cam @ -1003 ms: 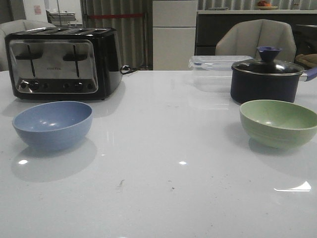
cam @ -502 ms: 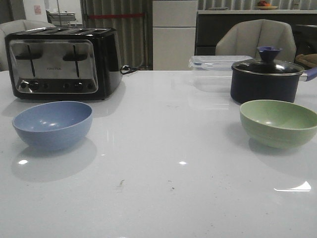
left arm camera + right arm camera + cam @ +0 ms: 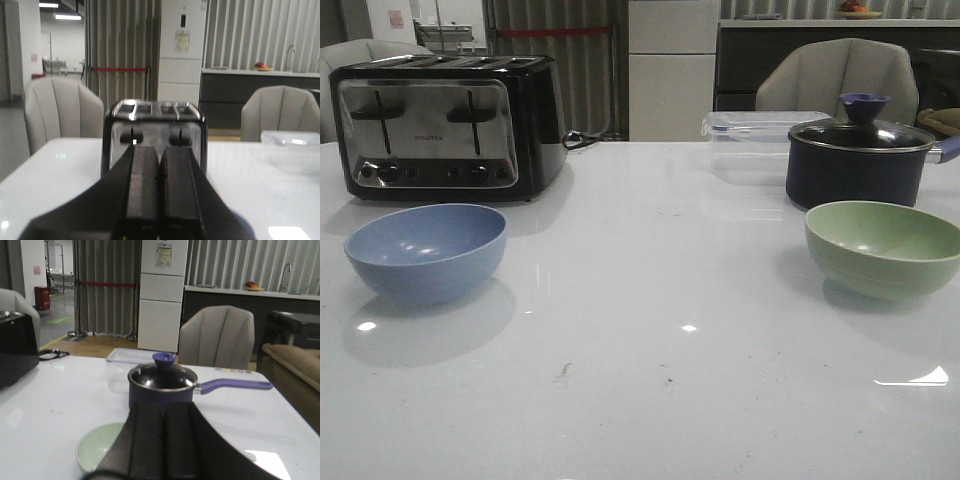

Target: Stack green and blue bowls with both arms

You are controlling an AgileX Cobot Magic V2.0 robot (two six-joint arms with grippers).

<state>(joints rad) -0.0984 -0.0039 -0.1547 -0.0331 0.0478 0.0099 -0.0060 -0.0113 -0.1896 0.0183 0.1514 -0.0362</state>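
- Grey ribbed curtains (image 3: 122, 55) hang along the back wall.
- Padded grey chairs (image 3: 60, 117) stand behind the white table (image 3: 650, 330).
- Ceiling lights (image 3: 67, 16) glow down a far corridor.

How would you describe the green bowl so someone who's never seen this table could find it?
Start at the dark lidded pot on the right side of the white table. Just in front of it sits the green bowl, open and empty. The only other bowl is blue, far left, before the toaster.
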